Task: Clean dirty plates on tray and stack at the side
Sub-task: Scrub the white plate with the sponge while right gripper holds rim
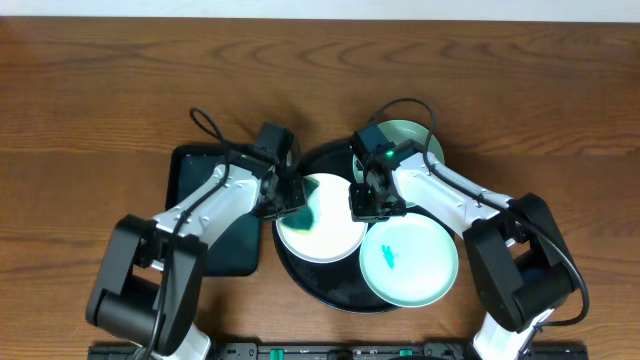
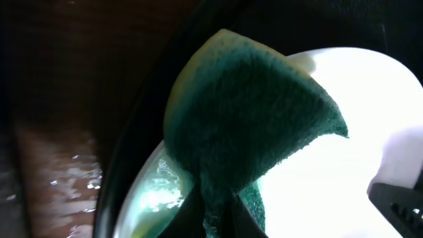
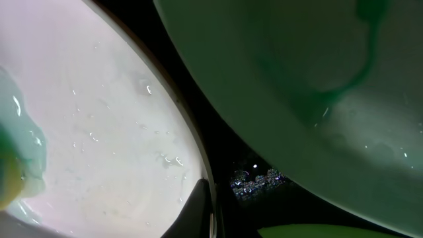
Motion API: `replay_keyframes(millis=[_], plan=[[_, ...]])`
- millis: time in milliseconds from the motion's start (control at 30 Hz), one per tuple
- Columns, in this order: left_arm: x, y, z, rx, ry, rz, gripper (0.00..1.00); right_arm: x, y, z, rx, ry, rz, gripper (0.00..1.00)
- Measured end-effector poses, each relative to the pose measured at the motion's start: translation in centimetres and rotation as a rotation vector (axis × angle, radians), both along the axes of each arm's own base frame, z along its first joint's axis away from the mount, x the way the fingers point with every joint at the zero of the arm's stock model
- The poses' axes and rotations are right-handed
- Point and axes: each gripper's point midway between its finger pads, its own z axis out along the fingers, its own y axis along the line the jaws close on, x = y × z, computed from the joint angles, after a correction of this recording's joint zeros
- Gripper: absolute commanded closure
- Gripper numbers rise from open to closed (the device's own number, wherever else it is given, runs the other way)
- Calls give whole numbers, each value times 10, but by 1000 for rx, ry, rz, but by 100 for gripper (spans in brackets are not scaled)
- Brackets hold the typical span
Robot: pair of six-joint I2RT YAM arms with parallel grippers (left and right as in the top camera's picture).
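The round black tray (image 1: 330,295) holds a white plate (image 1: 335,235) with a teal wet smear on its left part, and a mint plate (image 1: 415,265) with a small teal smear in its centre. A second mint plate (image 1: 412,135) lies at the tray's back right edge, partly under my right arm. My left gripper (image 1: 290,197) is shut on a green and yellow sponge (image 2: 251,119) that presses on the white plate's (image 2: 350,132) left edge. My right gripper (image 1: 372,205) pinches the white plate's right rim (image 3: 99,112). The smeared mint plate (image 3: 297,73) is beside it.
A dark-green rectangular tray (image 1: 200,170) lies left of the black tray, under my left arm. Brown wood tabletop (image 1: 100,90) surrounds everything. Soapy water beads on the black tray floor (image 3: 254,180). The black tray's rim (image 2: 129,165) curves close by the sponge.
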Motion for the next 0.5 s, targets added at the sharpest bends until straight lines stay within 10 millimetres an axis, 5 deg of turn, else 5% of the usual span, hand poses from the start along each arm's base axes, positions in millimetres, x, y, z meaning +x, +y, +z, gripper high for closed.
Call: replay_keyframes(millis=[233,500], plan=[[-5,-32,1,-49,-23,-63,93,0,0,0,1,1,-1,99],[-41,-86,4,-188,58,-175,93,-1,-1,0,-2,5,-1,99]])
